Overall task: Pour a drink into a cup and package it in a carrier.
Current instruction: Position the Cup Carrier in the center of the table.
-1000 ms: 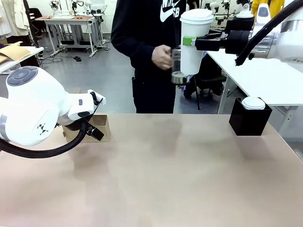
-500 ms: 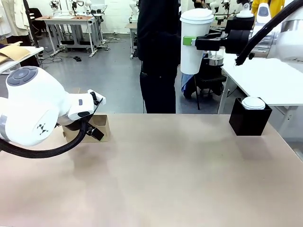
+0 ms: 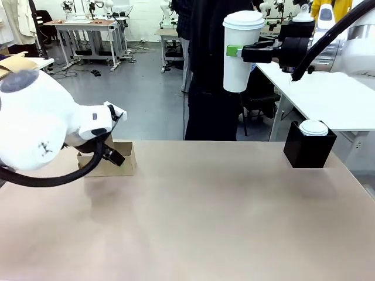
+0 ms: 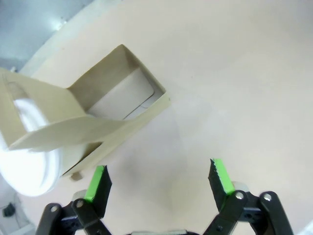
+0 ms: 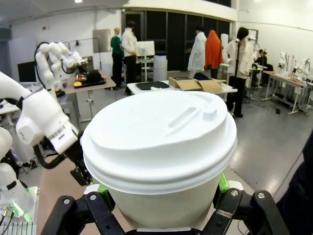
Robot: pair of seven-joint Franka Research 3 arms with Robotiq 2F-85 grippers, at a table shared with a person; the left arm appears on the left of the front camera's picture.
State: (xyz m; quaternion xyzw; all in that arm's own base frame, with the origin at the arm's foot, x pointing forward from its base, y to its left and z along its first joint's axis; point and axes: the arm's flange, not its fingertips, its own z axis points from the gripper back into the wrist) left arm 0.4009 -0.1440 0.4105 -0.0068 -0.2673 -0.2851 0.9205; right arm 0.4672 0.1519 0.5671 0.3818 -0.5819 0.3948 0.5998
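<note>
Cardboard carrier [image 3: 121,163] half hidden behind L arm [image 3: 35,126]; R pincer [image 3: 234,51] grips cup [image 3: 238,73].

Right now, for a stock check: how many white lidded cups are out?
2. One cup is held aloft in the right claw; a second cup sits in the black box at the table's far right. Another could hide behind the left arm.

Left gripper [image 4: 157,177] low, jaws wide apart; right gripper [image 3: 237,51] high, jaws in a grip.
</note>
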